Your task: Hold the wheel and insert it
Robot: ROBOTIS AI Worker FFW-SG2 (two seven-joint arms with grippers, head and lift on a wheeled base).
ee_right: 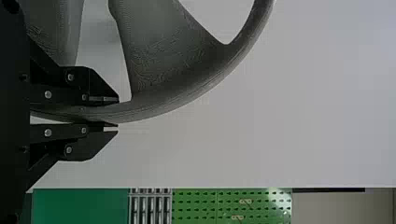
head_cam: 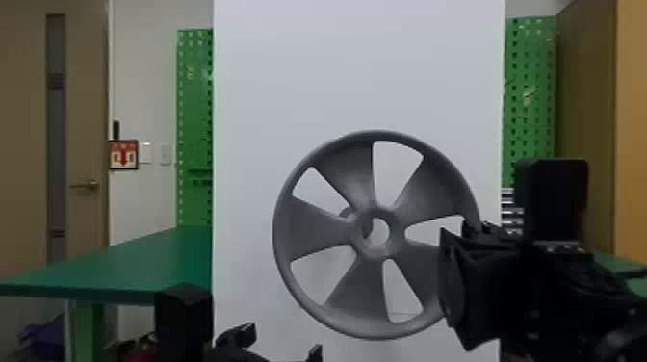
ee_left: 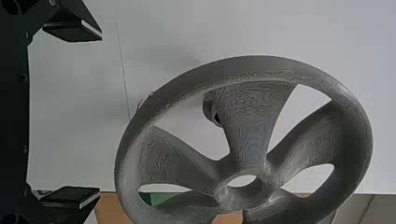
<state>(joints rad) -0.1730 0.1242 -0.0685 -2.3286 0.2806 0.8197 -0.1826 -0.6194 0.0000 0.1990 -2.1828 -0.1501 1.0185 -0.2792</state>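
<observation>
From where I stood, the grey wheel (head_cam: 313, 228) was up on edge in front of a tall white panel (head_cam: 337, 72), its five broad spokes and open hub turned toward the robot. The right gripper (head_cam: 451, 279) had it by the rim, at the robot's right-hand side of the wheel; in the right wrist view the two black fingers lay along either face of that rim, closed down to its thickness. Behind the spokes, partly covered by one of them, a small round grey piece (ee_left: 208, 109) stood at the panel, a little to the left of the hub hole in the head view. I couldn't tell whether the wheel touched it. The left gripper (head_cam: 284, 342) was low down, below the wheel and to its left, its fingers spread wide with nothing between them, and the left wrist view had the wheel beyond those fingers, clear of them. Off to the left behind all this were a green table (head_cam: 144, 255), a door (head_cam: 86, 120) and a small red sign (head_cam: 123, 155) on the wall, and past the panel's right edge rose a green pegboard (head_cam: 534, 115).
</observation>
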